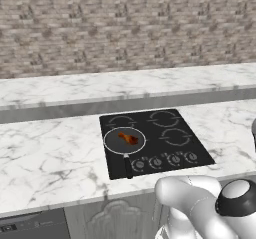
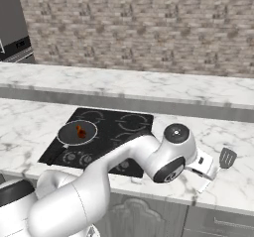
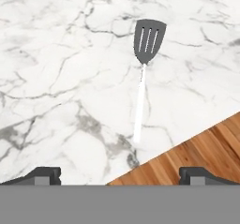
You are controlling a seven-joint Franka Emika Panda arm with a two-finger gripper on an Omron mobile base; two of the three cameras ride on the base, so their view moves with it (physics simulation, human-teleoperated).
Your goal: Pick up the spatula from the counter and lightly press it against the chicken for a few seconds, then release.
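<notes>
My fingers (image 3: 44, 175) stand spread wide and empty above the marble counter (image 3: 56, 78), where the spatula (image 3: 142, 82) lies flat near the front edge, well apart from the chicken (image 1: 129, 138) in the pan (image 1: 105, 142) on the cooktop (image 1: 170, 133).

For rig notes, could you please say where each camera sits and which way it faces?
Left base view: behind the arm, on its left, facing forward-down at stove, pan, chicken; arm lower right.
Right base view: behind its right, same stove plus spatula; arm from lower left.
Hand view: by the open pincer, tips at bottom; faces down at spatula on counter.
Shared: both base views, stove; right base and hand, spatula.
</notes>
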